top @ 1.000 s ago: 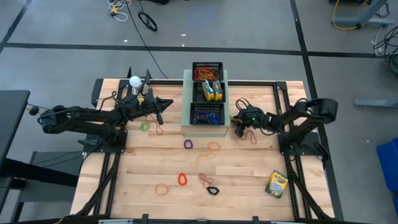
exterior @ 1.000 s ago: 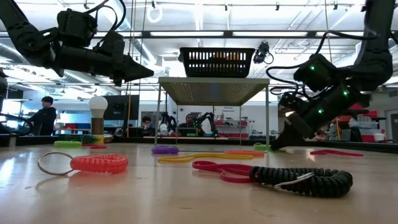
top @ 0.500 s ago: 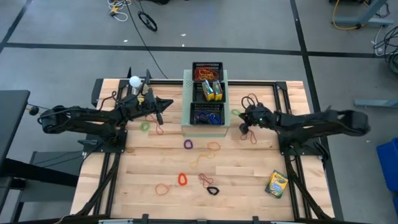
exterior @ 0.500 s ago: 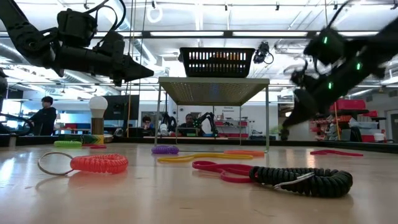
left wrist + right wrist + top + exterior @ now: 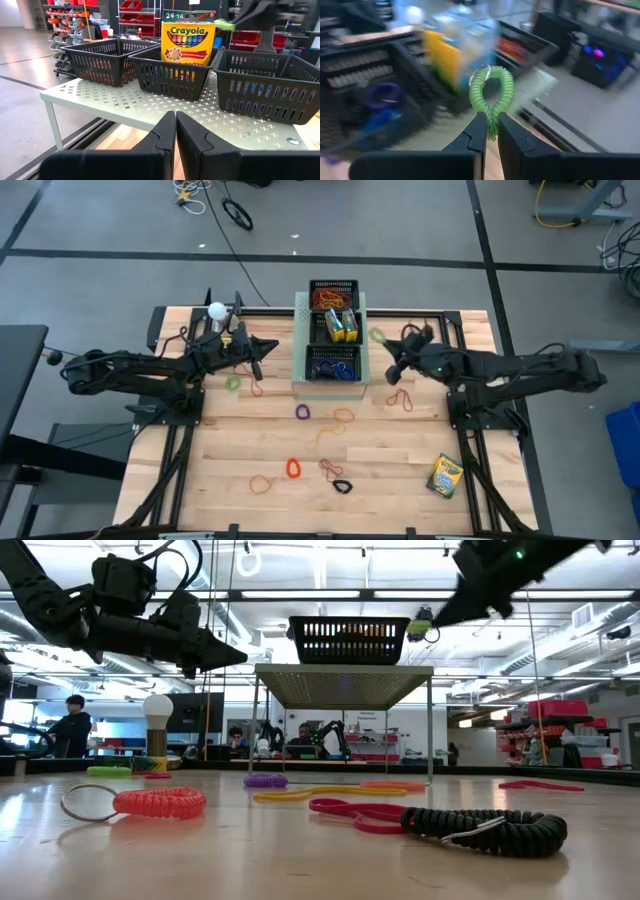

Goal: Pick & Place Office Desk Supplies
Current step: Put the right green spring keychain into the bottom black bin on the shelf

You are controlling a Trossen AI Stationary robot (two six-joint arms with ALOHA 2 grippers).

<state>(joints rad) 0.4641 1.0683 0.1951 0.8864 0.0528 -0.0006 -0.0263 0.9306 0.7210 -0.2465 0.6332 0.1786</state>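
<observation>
- White ball (image 5: 216, 310) on its stand sits at the table's far left corner; a green loop (image 5: 233, 383) lies on the wood near the left arm.
- Left gripper (image 5: 262, 349) hangs above the table just left of the pale-green box (image 5: 299, 385), fingers (image 5: 192, 140) pressed together with nothing between them — its wrist view looks across the perforated top at three mesh trays.
- On the box, three black trays run in a row: the far tray (image 5: 333, 292) holds red and orange loops, the middle tray (image 5: 338, 327) holds upright crayon boxes (image 5: 187, 37), the near tray (image 5: 333, 363) holds blue and purple loops.
- On the bare wood in front of the box lie a purple loop (image 5: 303, 412), an orange loop (image 5: 343, 416), a red coil (image 5: 293, 468) and a black coil (image 5: 343, 486).
- Right gripper (image 5: 392, 352) is raised just right of the box, beside the middle tray — its fingers are closed narrowly on a green coil (image 5: 492, 92), which shows in the high view beyond the fingertips.
- Red loops (image 5: 401, 399) lie on the table under the right arm.
- A lone crayon box (image 5: 445, 475) lies flat near the table's near right corner, well apart from the rest.
</observation>
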